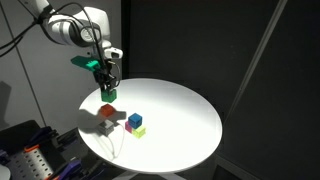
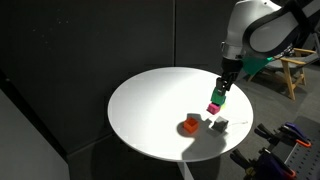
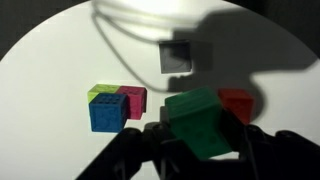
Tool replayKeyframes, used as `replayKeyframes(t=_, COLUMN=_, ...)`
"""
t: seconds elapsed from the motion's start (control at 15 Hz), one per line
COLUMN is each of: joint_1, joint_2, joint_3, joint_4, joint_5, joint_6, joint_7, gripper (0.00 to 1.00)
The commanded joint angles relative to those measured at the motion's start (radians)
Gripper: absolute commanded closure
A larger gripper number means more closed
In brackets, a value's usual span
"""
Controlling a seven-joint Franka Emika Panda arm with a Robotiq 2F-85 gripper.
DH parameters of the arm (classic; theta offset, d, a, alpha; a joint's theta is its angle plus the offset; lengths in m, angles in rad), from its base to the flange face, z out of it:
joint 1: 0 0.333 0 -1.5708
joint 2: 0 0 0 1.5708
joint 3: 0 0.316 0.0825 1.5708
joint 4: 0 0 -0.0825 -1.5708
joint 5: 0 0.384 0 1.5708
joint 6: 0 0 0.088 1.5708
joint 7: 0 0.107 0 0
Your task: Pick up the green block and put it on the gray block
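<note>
Over the white round table [image 1: 185, 110] the gripper [image 1: 107, 88] hangs with its jaws narrowed onto the green block [image 3: 198, 120], which is held off the surface between the fingers. The gray block [image 3: 178, 56] sits on the table, apart from the held block, with nothing on it. The red block [image 2: 189, 125] lies near the gray one.

A round white table [image 1: 185, 105] is lit below the end effector [image 1: 107, 90]; black panels [image 2: 90, 50] are seen behind it, wooden furniture [image 2: 293, 68] farther off.
</note>
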Motion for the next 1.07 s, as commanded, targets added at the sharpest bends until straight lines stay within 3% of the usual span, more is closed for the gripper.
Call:
replayKeyframes(t=0.0, joint_1=-0.008, joint_2=-0.069, joint_3=0.005, joint_4=-0.050, joint_5=-0.023, joint_6=-0.024, joint_7=0.066, gripper=0.71)
replayKeyframes(t=1.0, joint_1=-0.016, joint_2=-0.068, joint_3=0.011, joint_4=-0.186, joint_5=-0.024, joint_6=0.142, joint_7=0.105, gripper=0.71)
